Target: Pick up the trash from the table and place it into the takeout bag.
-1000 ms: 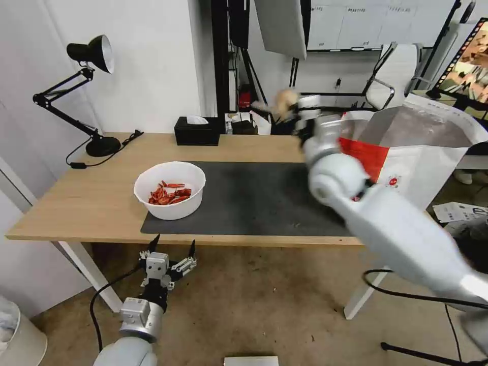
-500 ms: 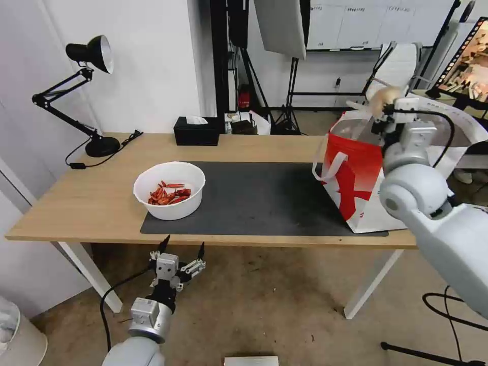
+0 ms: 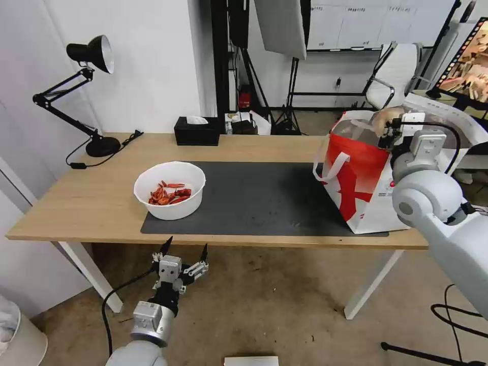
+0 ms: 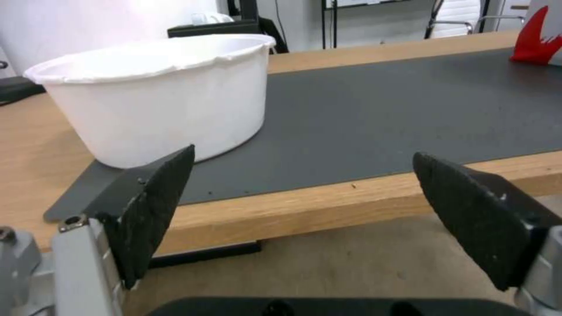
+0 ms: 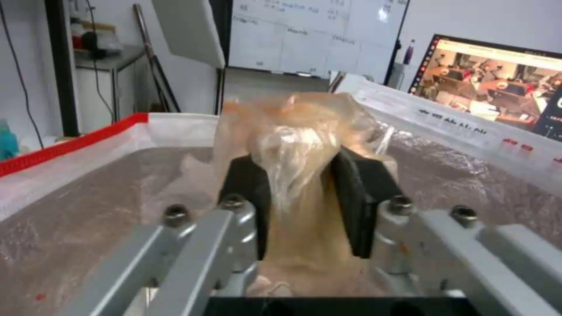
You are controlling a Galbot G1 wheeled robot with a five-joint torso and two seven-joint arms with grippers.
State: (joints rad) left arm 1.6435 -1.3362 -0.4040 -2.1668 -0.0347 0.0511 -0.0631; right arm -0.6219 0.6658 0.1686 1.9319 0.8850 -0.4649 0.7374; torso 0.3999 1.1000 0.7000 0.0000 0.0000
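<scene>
Since a half-second ago the right end effector (image 3: pixel 387 123) has dropped lower over the bag's (image 3: pixel 358 178) open mouth at the desk's (image 3: pixel 86 203) right end, now opening around the beige lump (image 5: pixel 296 145), which hangs above the foil lining. Below the desk's front edge the left end effector (image 3: pixel 184 251) waits, fingers spread wide, near the bowl (image 3: pixel 170 190) on the mat (image 3: pixel 264 198).

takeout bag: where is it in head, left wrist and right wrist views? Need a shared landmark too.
Head view: takeout bag stands at the table's right end, the right gripper over its mouth.
Left wrist view: a red sliver at the mat's far corner.
Right wrist view: foil lining under the beige bagged lump.
Shared landmark: the bag's red panel.
</scene>
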